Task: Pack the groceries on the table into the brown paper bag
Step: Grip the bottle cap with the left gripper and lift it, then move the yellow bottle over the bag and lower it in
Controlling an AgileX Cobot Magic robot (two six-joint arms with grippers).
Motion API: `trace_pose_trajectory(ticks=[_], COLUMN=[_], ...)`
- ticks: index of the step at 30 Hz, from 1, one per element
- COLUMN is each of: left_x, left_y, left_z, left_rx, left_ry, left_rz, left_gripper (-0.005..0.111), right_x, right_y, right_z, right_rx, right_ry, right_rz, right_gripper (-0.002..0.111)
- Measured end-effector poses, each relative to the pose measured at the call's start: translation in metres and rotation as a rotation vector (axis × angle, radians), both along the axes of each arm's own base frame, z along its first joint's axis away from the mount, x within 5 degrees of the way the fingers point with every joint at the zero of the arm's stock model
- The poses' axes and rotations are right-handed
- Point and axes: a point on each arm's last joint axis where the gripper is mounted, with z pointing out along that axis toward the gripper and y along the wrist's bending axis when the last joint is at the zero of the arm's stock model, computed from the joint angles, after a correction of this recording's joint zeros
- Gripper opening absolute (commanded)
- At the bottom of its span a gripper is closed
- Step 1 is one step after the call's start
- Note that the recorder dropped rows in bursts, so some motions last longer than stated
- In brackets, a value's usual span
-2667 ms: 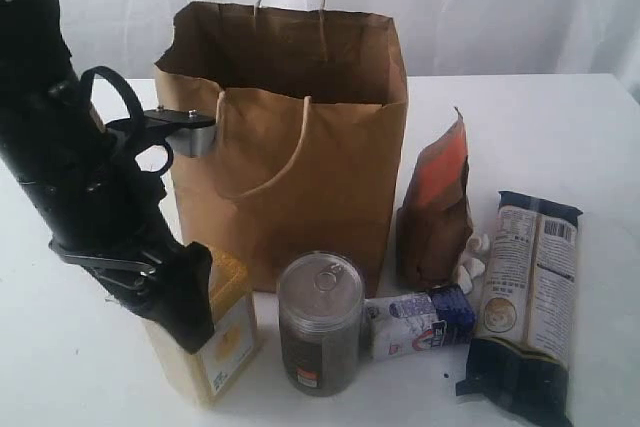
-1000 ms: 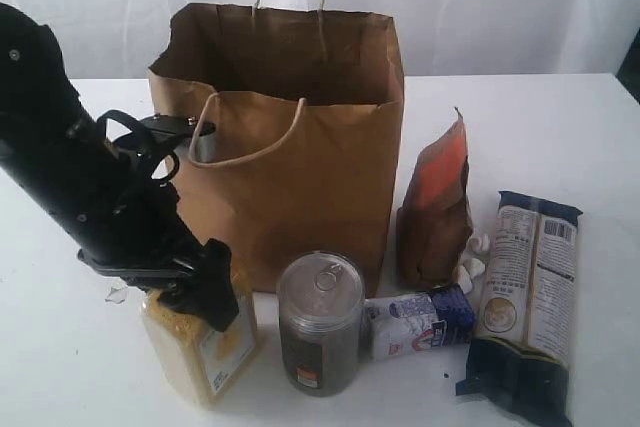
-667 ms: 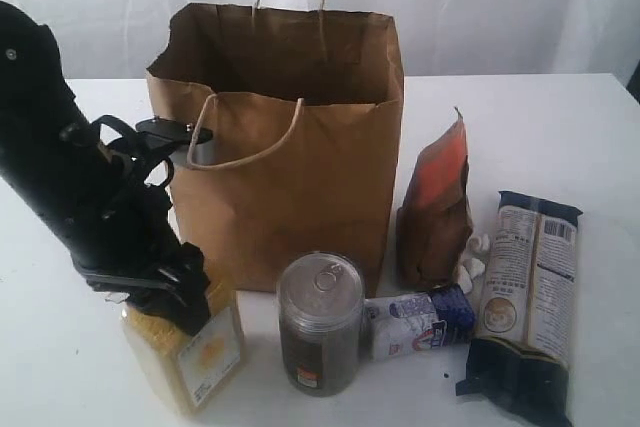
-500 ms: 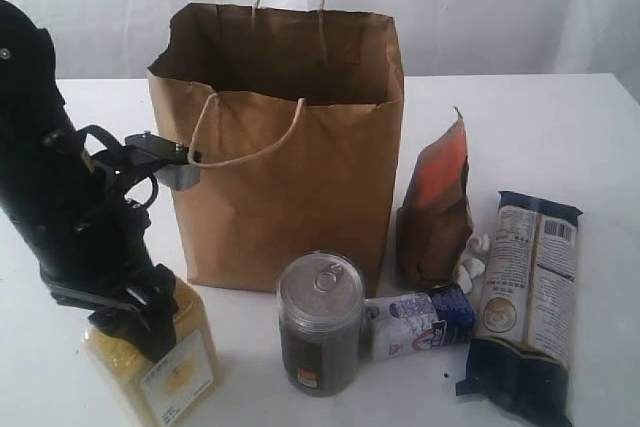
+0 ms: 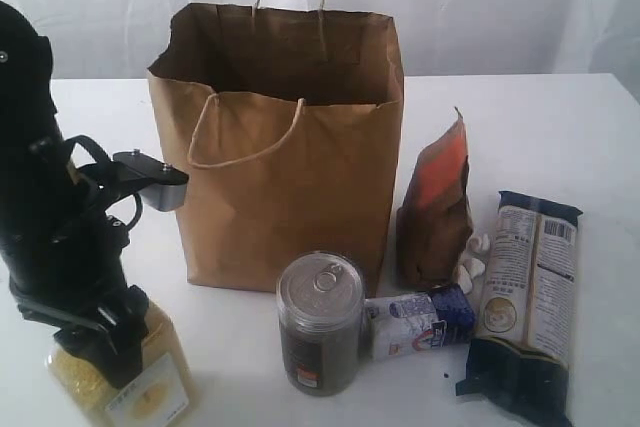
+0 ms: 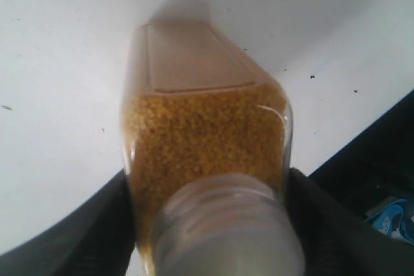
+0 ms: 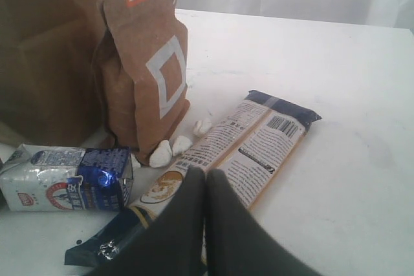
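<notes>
Now | worktop: one open paper bag, one can, one small packet, one pouch, one pasta packet | left end effector pinching one grain bottle, left of bag | right end effector pressed together above pasta packet | right wrist view alone shows pouch's white square | lettering unreadable

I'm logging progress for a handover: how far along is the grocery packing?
Done: nothing visibly; no grocery shows in the open top of the brown paper bag. In hand: the left pincer grips the yellow-grain bottle, outside the bag. Left: dark can, white-blue packet, brown-orange pouch and pasta packet sit on the table; the right pincer is shut, empty.
</notes>
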Motion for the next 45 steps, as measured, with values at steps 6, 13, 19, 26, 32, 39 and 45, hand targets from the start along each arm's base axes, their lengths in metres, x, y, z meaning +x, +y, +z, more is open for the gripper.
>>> trace_pose_trajectory(ticks=[6,13,19,26,32,39,45], left_x=[-0.001,-0.015,-0.031,-0.041,-0.041,-0.012,0.01], left_y=[0.005,0.032,0.046,0.061,0.057,0.028,0.01], left_z=[0.009,0.08,0.163,0.238,0.264,0.254,0.253], left_rx=[-0.002,0.016,-0.129,-0.274,-0.431,-0.528,-0.621], left_ry=[-0.088,-0.355,-0.626,-0.906,-1.042,-0.988,-1.024], left_rz=[-0.007,-0.002,0.051,0.191,0.235,0.235,0.249], left_gripper=[0.0,0.0,0.0,0.0,0.0,0.0,0.0], right_x=[0.0,0.0,0.0,0.0,0.0,0.0,0.0], right_y=[0.0,0.0,0.0,0.0,0.0,0.0,0.0], right_z=[0.0,0.0,0.0,0.0,0.0,0.0,0.0], right_rx=[0.0,0.0,0.0,0.0,0.0,0.0,0.0], right_ry=[0.0,0.0,0.0,0.0,0.0,0.0,0.0], right_rz=[0.0,0.0,0.0,0.0,0.0,0.0,0.0], right_gripper=[0.0,0.0,0.0,0.0,0.0,0.0,0.0])
